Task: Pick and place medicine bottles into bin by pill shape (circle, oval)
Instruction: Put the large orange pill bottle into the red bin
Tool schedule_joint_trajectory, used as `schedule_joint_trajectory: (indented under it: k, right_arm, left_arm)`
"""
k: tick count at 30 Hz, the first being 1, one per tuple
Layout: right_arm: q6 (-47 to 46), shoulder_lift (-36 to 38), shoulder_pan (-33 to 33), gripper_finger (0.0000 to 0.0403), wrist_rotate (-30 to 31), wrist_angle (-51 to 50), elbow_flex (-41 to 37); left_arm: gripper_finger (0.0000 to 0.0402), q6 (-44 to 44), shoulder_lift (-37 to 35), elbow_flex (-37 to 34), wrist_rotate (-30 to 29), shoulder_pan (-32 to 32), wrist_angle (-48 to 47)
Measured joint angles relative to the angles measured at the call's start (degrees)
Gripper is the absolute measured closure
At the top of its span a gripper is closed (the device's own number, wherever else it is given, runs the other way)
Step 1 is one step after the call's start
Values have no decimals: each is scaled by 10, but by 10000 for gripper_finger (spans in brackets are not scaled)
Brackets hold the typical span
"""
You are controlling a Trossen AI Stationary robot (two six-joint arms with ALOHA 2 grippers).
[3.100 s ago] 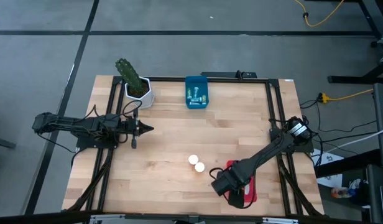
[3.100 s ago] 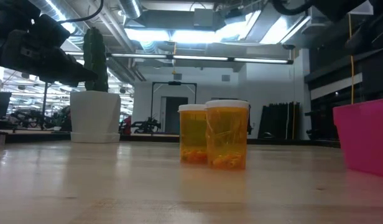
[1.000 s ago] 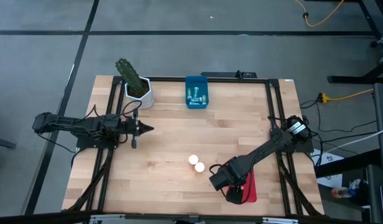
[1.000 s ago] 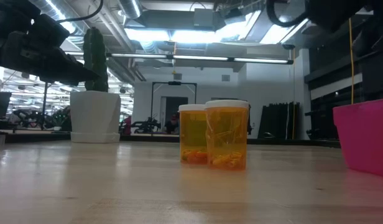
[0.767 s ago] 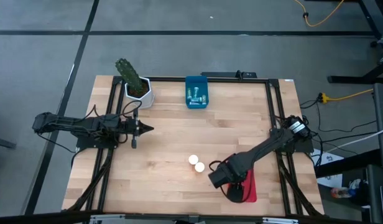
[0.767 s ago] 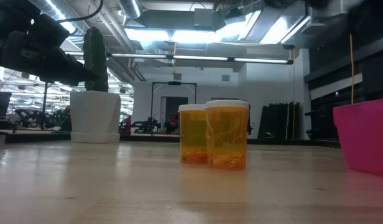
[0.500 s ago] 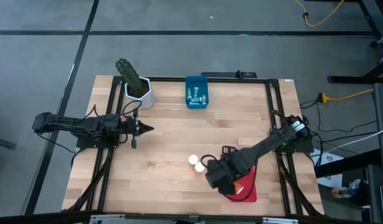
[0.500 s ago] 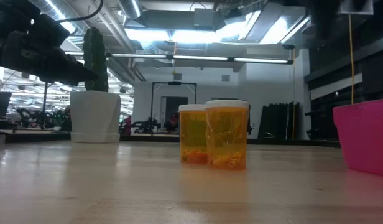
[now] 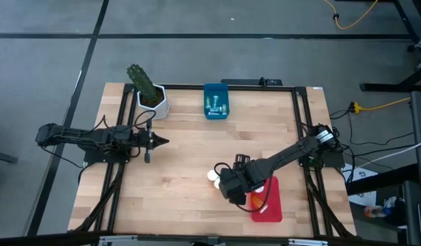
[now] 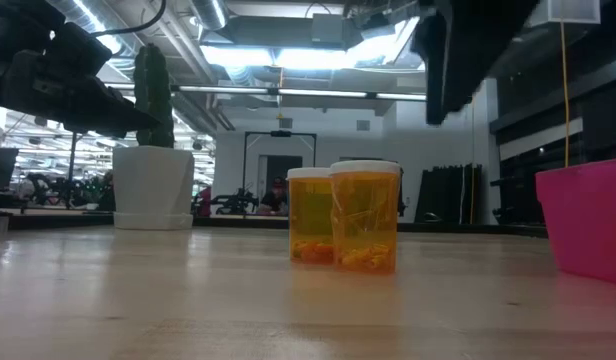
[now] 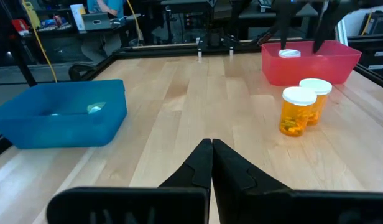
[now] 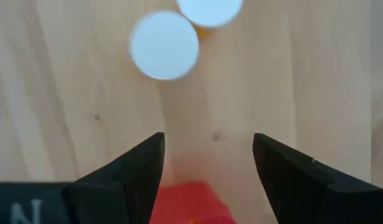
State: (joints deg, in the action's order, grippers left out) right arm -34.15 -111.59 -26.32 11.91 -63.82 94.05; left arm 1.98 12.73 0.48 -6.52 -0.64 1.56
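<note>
Jaws spread, right gripper (image 9: 222, 183) above two orange bottles (image 10: 347, 214) (left gripper (image 11: 211, 163) closed).

Two orange bottles (image 10: 349, 215) stand touching on the table (image 10: 188, 300), a pink bin (image 10: 585, 215) near them

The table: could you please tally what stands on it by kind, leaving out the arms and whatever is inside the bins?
Orange bottles: 2
Bins: 2, a blue bin and a red bin
Cactus pot: 1
Total: 5
</note>
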Motion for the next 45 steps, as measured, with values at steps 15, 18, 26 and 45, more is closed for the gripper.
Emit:
schedule_joint_trajectory:
  k: [15, 18, 26, 45]
  right_arm:
    - [-16, 0, 10, 157, -11, 251, -178]
    - [-15, 0, 9, 157, -11, 303, -200]
    - [-14, 0, 9, 157, 29, 370, -228]
    - [-14, 0, 9, 157, 40, 440, -231]
  left_arm:
    - [401, 0, 0, 0, 0, 0, 0]
    - [401, 0, 0, 0, 0, 0, 0]
    - [401, 0, 0, 0, 0, 0, 0]
    - [401, 0, 0, 0, 0, 0, 0]
